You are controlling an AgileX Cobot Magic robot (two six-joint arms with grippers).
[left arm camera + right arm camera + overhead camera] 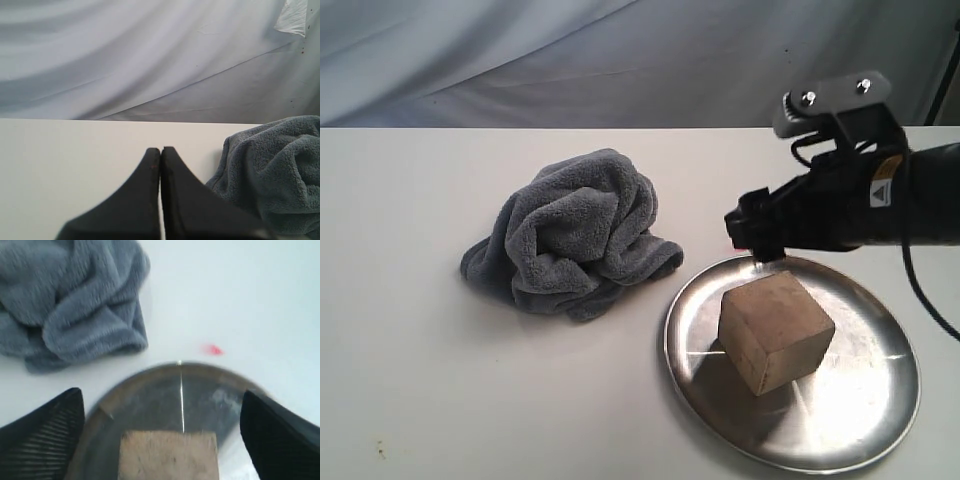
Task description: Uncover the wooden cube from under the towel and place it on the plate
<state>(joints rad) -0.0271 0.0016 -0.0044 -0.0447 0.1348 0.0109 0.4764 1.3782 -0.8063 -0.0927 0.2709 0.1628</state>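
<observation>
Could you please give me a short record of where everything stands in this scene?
wooden cube: uncovered, resting on the plate
plate: on the table, right of the towel in the exterior view
towel: crumpled heap on the table, off the plate
right gripper: open, jaws wide, above the plate, holding nothing
left gripper: shut, empty, away from the towel
task state: cube appears placed

- Exterior view: bright, even, diffuse light; focus sharp.
- Soft shadow from wooden cube [775, 330] falls left and near, onto plate [880, 420]; pale sheen on the plate's right side.
- Right wrist view: blurred throughout; towel [75, 305] smeared.
- Left wrist view: left gripper [160, 150] close to lens, soft-edged.
</observation>
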